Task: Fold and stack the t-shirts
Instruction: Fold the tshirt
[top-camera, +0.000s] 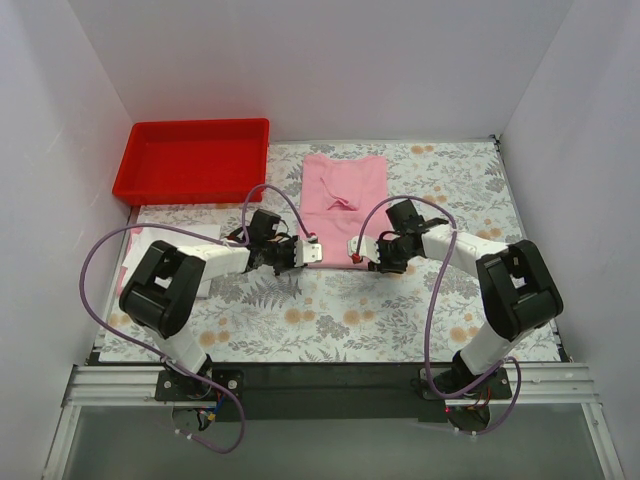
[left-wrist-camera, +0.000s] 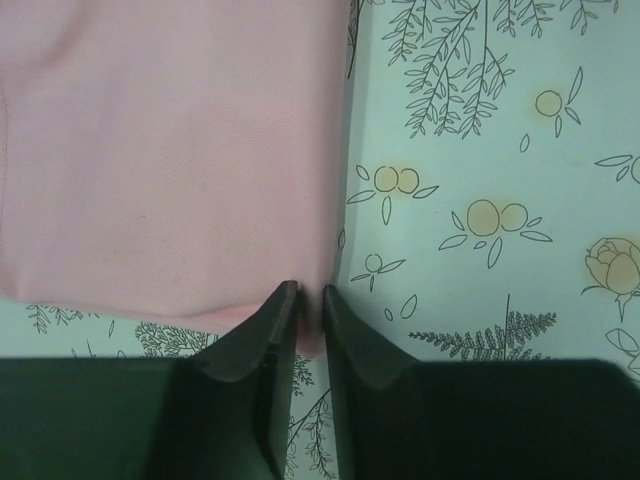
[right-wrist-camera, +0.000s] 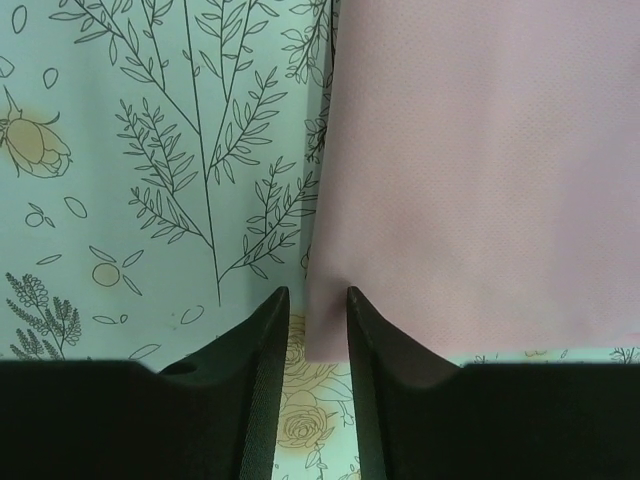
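A: Where is the pink t-shirt (top-camera: 345, 190) located?
B: It is laid flat mid-table on the floral tablecloth (top-camera: 400, 320). Its near left corner is pinched by the left gripper (left-wrist-camera: 308, 298), whose jaws are almost pressed together.
A: And the right gripper (right-wrist-camera: 316, 300)?
B: Its jaws are held apart astride the near right corner, and the cloth is seen lying flat between them. A red tray (top-camera: 190, 160) is set at the far left. White cloth (top-camera: 175, 236) is largely hidden by the left arm.
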